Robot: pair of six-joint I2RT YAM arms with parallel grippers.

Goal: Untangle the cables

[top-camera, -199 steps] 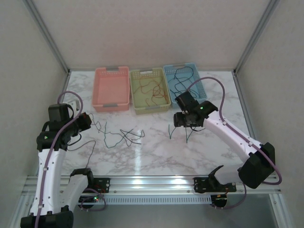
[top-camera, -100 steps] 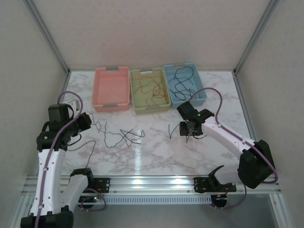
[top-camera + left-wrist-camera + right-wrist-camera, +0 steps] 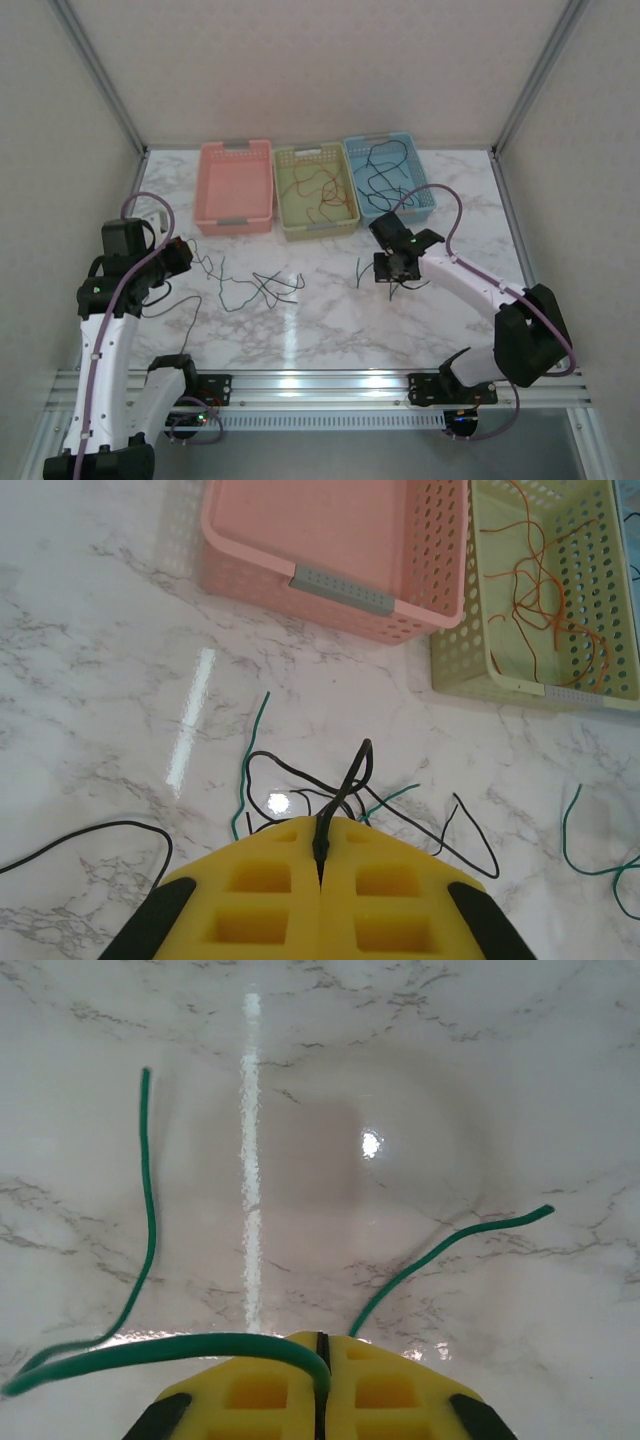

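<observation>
- Right of the tabletop's middle, a green cable (image 3: pixel 200 1342) lies apart from the rest, pinched in the right gripper's (image 3: pixel 322 1358) fully closed jaws.
- Lift it slowly, so its free ends trail clear.
- Near the left edge, the left gripper (image 3: pixel 320 852), jaws closed on a black cable (image 3: pixel 345 785), should hold the tangle (image 3: pixel 255 288) steady.
</observation>
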